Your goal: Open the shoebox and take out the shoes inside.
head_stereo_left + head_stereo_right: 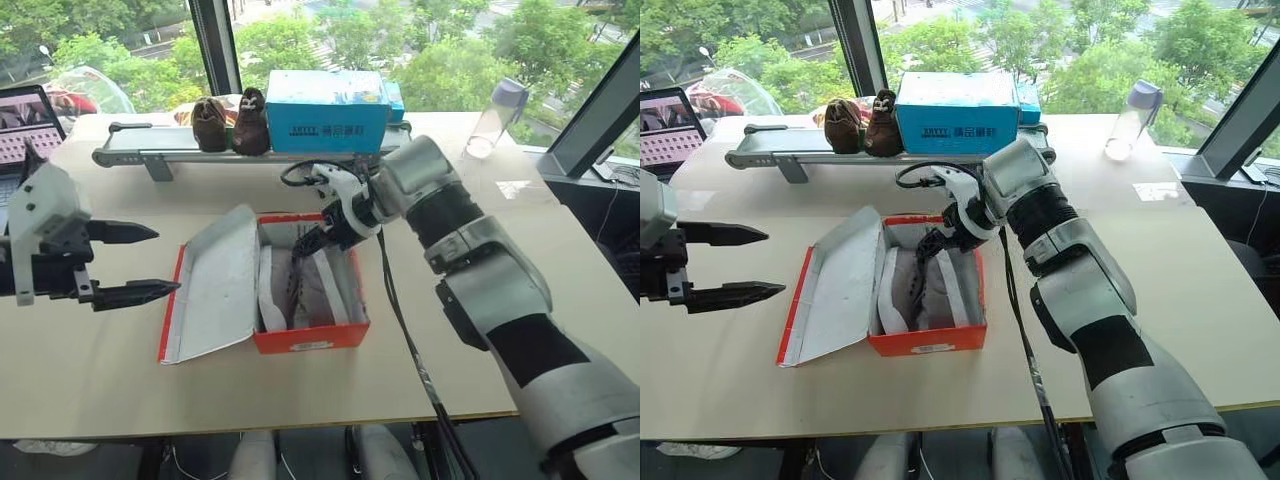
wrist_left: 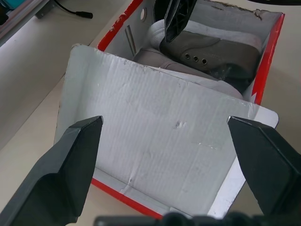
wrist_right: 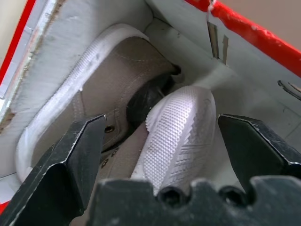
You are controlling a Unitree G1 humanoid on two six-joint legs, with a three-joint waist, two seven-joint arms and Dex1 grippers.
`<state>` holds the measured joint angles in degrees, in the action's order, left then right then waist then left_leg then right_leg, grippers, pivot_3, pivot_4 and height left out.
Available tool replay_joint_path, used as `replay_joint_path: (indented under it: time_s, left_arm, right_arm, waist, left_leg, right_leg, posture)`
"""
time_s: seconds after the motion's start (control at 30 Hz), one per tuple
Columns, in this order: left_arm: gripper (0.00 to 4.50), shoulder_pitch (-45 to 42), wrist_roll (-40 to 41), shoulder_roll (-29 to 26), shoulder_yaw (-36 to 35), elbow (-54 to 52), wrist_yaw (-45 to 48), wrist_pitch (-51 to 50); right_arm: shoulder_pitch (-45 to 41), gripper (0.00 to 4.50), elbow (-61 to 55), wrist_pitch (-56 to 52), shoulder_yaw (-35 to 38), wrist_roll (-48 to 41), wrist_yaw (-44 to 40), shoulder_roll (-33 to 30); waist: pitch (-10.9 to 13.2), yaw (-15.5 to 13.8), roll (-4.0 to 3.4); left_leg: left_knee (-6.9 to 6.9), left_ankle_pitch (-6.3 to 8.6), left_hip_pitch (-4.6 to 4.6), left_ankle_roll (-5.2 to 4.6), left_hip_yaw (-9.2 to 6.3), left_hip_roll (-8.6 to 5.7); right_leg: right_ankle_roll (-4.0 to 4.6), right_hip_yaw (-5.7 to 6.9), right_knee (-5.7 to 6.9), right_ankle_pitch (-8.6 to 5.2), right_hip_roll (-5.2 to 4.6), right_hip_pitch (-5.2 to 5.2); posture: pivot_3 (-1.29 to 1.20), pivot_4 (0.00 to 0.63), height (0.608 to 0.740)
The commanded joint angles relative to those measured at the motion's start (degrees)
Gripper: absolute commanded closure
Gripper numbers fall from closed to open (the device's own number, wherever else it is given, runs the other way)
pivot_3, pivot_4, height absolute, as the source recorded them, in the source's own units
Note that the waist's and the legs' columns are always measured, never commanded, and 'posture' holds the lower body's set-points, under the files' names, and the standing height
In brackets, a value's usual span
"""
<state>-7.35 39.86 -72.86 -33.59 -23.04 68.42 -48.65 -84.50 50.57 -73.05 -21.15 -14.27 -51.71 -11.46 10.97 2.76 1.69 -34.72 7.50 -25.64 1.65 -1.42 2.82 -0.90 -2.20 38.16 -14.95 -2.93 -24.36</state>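
The red shoebox (image 1: 310,338) lies open in the middle of the table, its white-lined lid (image 1: 215,285) folded out flat to the left. Two grey shoes (image 1: 300,290) with white soles lie inside. My right gripper (image 1: 318,240) reaches into the box's far end, open. In the right wrist view its fingers (image 3: 80,155) straddle an upturned white sole (image 3: 181,132), with a grey shoe (image 3: 108,94) beside it; nothing is gripped. My left gripper (image 1: 135,262) hovers open to the left of the lid, apart from it. In the left wrist view it (image 2: 164,121) faces the lid (image 2: 155,155).
A blue box (image 1: 327,110) and dark brown shoes (image 1: 230,125) sit on a grey rail (image 1: 150,150) at the table's back. A clear bottle (image 1: 495,118) stands at the far right, a laptop (image 1: 25,125) at the far left. A black cable (image 1: 400,320) runs right of the box.
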Motion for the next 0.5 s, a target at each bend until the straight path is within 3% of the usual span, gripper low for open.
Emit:
replay_joint_path:
  time_s: [0.03, 0.1, 0.37, 0.47, 0.5]
  left_arm:
    - [0.00, -1.4, 0.3, -1.0, -0.4, -1.0, -0.3, 0.9]
    - [0.00, -1.8, 0.3, -1.0, 0.2, -1.1, -0.5, 0.9]
    - [0.00, -3.9, -0.2, -1.5, 2.3, -0.3, -0.5, 1.7]
    - [0.00, -5.4, -0.1, -1.3, 4.0, 0.0, -0.7, 2.0]
    - [0.00, -5.9, 0.0, -1.2, 4.6, 0.1, -0.8, 2.1]
  right_arm:
    - [0.1, 0.26, 1.8, 2.1, 2.6, 1.0, 1.3, 0.6]
    - [0.5, 0.70, 2.7, 2.9, 3.5, 1.3, 2.0, 0.9]
    - [0.9, 3.38, 2.1, 2.3, 5.0, 2.3, 2.3, 1.1]
    - [0.9, 4.15, 0.8, 1.4, 5.4, 2.2, 2.4, 0.9]
    - [0.9, 4.17, 0.0, 0.7, 5.3, 2.1, 2.2, 0.6]
  waist:
    - [0.0, 0.0, 0.00]
    - [0.0, 0.0, 0.00]
    - [0.0, -0.1, 0.00]
    - [0.0, 0.1, 0.00]
    - [0.0, 0.1, 0.00]
  left_leg:
    - [0.00, 0.00, 0.00, 0.00, 0.00, 0.00]
    - [-0.02, 0.00, 0.00, 0.00, 0.00, 0.00]
    - [-0.01, 0.00, 0.00, 0.00, 0.00, 0.00]
    - [-0.02, 0.00, 0.02, 0.00, 0.00, 0.00]
    - [-0.01, 0.00, 0.03, 0.00, 0.00, 0.00]
  right_leg:
    - [0.00, 0.00, 0.00, 0.00, 0.00, 0.01]
    - [0.00, 0.00, 0.00, 0.00, 0.00, 0.02]
    - [0.00, 0.00, 0.00, 0.00, 0.00, 0.02]
    - [0.00, -0.01, 0.02, 0.01, 0.01, 0.02]
    - [0.00, -0.01, 0.03, 0.01, 0.02, 0.02]
  posture:
    - [0.00, 0.150, 0.740]
    - [0.00, 0.150, 0.740]
    - [0.00, 0.150, 0.740]
    - [0.00, 0.150, 0.740]
    - [0.00, 0.150, 0.740]
